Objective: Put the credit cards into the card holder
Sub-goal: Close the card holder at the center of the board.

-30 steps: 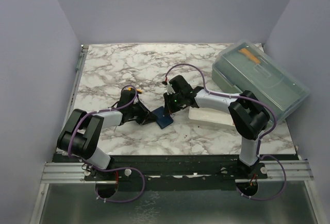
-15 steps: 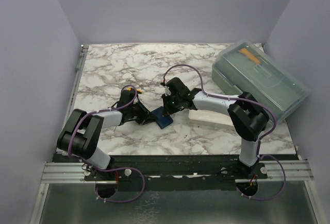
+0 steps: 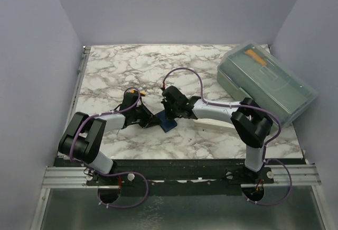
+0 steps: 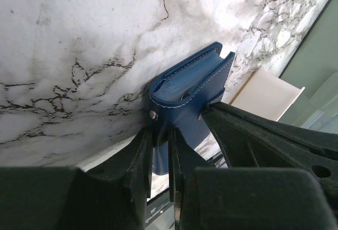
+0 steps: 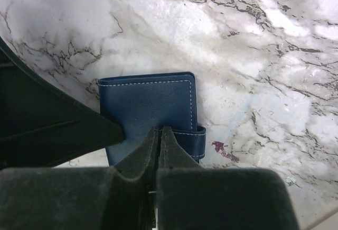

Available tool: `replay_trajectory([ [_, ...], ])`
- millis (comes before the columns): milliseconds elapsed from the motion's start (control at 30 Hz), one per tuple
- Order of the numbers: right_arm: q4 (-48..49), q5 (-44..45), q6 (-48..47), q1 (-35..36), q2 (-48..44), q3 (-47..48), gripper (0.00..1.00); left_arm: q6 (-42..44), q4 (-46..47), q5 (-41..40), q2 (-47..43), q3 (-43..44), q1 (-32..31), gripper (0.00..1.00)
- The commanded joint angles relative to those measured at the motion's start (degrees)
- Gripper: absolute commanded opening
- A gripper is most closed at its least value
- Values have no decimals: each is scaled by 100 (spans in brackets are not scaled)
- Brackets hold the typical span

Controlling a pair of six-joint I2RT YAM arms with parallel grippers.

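Card holder (image 5: 148,103), navy stitched leather, folded rectangle, veined marble table (image 5: 264,55)

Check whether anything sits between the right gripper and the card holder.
Nothing visible does. The right gripper, shut, has its tips directly against the card holder; the left gripper pinches one of its flaps from the other side.

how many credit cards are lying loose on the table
0. None shows on the marble table; some may be hidden inside the card holder or under the arms.
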Motion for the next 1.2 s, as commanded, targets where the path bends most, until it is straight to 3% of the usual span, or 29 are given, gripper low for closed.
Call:
replay_trajectory([
  [0, -579, 15, 404, 267, 475, -615, 0, 61, 105, -44, -156, 51, -18, 17],
  [300, -117, -54, 475, 267, 47, -1307, 0, 79, 103, -44, -197, 8, -16, 15],
  [633, 584, -1613, 233, -391, -435, -1687, 0, 120, 107, -36, -144, -8, -16, 15],
  [833, 986, -2124, 383, -459, -424, -1821, 0, 107, 159, 6, -64, -2, -17, 14],
  [1167, 1069, -1015, 1400, -464, -248, -1615, 0, 66, 216, 35, -124, -60, -20, 14],
])
